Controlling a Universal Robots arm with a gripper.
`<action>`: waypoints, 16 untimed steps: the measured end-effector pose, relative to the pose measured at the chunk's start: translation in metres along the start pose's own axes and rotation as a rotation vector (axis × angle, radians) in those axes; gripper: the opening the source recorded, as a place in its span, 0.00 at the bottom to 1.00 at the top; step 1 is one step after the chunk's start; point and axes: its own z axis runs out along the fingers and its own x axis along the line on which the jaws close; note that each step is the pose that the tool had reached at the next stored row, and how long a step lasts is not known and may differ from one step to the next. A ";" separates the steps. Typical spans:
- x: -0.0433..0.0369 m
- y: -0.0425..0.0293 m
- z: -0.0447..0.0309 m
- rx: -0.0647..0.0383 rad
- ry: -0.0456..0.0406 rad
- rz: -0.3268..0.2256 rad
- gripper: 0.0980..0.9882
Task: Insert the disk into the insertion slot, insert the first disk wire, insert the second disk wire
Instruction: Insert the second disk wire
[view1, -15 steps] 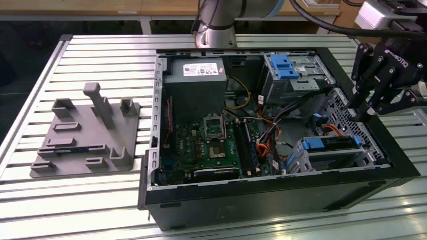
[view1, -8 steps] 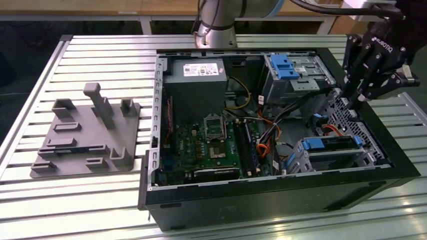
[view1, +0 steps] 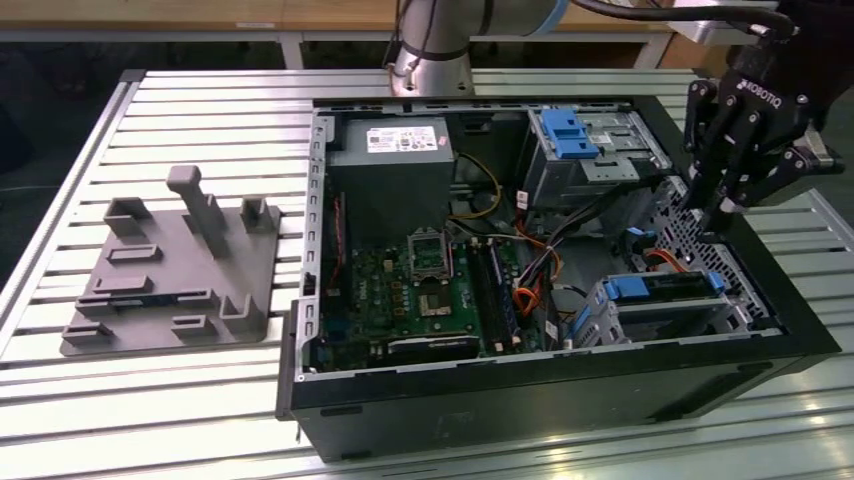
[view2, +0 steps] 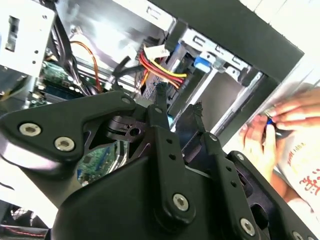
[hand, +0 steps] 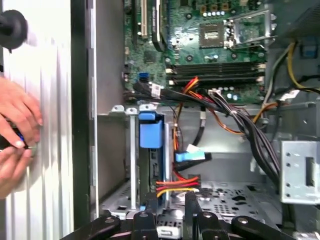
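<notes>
The disk (view1: 667, 289), silver with a blue carrier, sits inside the insertion slot (view1: 731, 300), a small perforated cage at the open computer case's front right corner. In the first wrist view the disk's blue carrier end (hand: 151, 132) faces me, with a blue flat-cable plug (hand: 190, 156) lying loose beside it. A red, yellow and black wire bundle (hand: 175, 186) (view2: 160, 67) runs just past my fingertips. My gripper (view1: 722, 212) (view2: 179, 100) (hand: 170, 202) hangs over the case's right wall above the slot, fingers slightly parted and holding nothing.
A person's hands (hand: 15, 130) (view2: 280, 125) work on the table just outside the case wall. A taller cage with a blue latch (view1: 567, 135) stands at the back. The motherboard (view1: 414, 295) covers part of the case floor. A grey fixture (view1: 174, 270) lies on the table at the exterior view's left.
</notes>
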 end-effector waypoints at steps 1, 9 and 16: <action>-0.0006 0.0019 0.0004 0.001 0.0081 0.000 0.30; -0.0060 0.0297 0.0066 0.026 0.0159 0.005 0.30; -0.0079 0.0342 0.0144 0.043 0.0176 -0.018 0.30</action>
